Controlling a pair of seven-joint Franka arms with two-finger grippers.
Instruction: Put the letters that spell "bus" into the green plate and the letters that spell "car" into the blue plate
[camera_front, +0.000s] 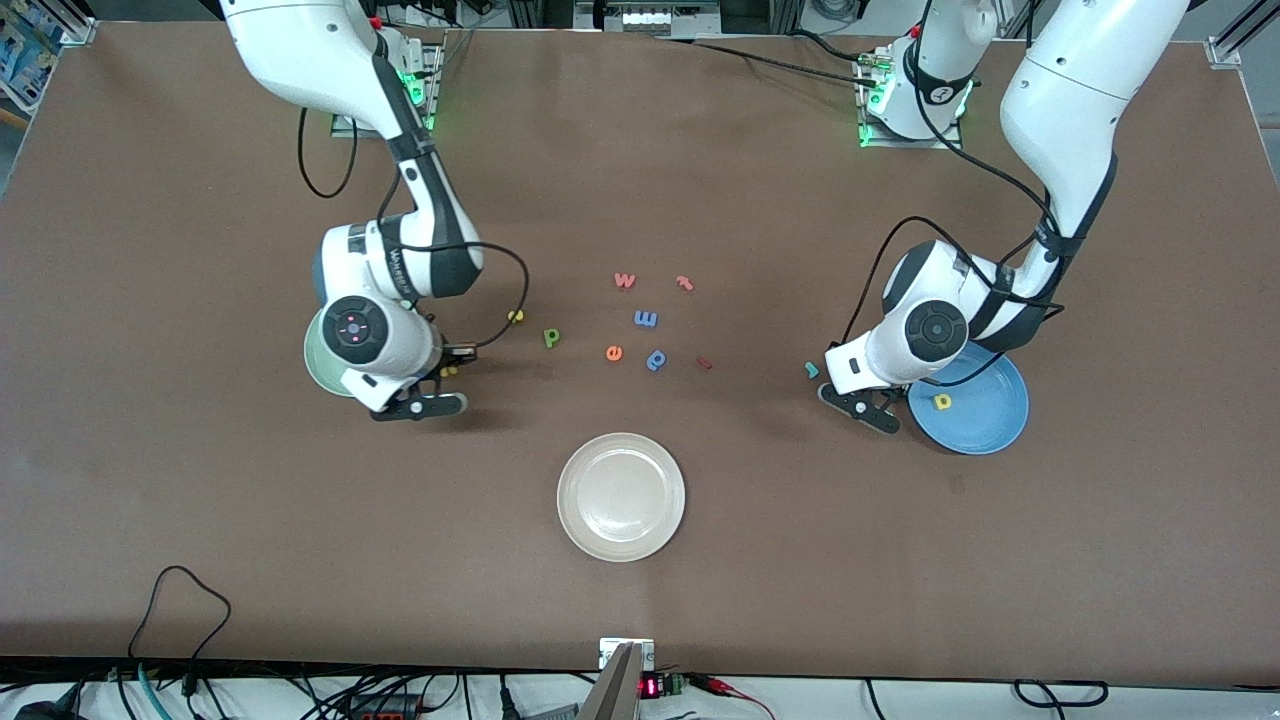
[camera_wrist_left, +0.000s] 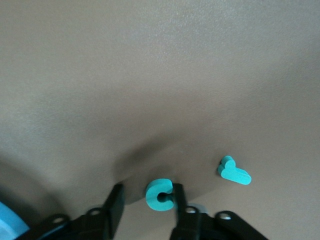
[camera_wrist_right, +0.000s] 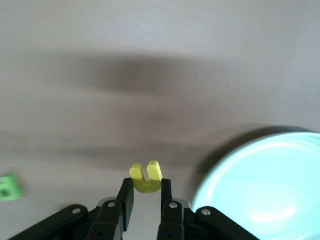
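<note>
My right gripper (camera_wrist_right: 146, 187) is shut on the yellow u (camera_wrist_right: 146, 178) and holds it over the table beside the green plate (camera_wrist_right: 260, 185), which the right hand mostly hides in the front view (camera_front: 318, 365). The green b/p letter (camera_front: 551, 338) and yellow s (camera_front: 516, 317) lie on the table toward the middle. My left gripper (camera_wrist_left: 147, 199) is low at the table, open around the light-blue c (camera_wrist_left: 160, 195); one finger touches the c, the other stands apart. The teal r (camera_wrist_left: 234, 171) lies close beside it. The yellow a (camera_front: 941, 401) sits in the blue plate (camera_front: 985, 425).
A white plate (camera_front: 620, 497) stands nearer the front camera at mid-table. Loose letters lie in the middle: an orange w (camera_front: 625, 280), a red t (camera_front: 685, 283), a blue m (camera_front: 646, 319), an orange e (camera_front: 614, 352) and a blue p (camera_front: 656, 359).
</note>
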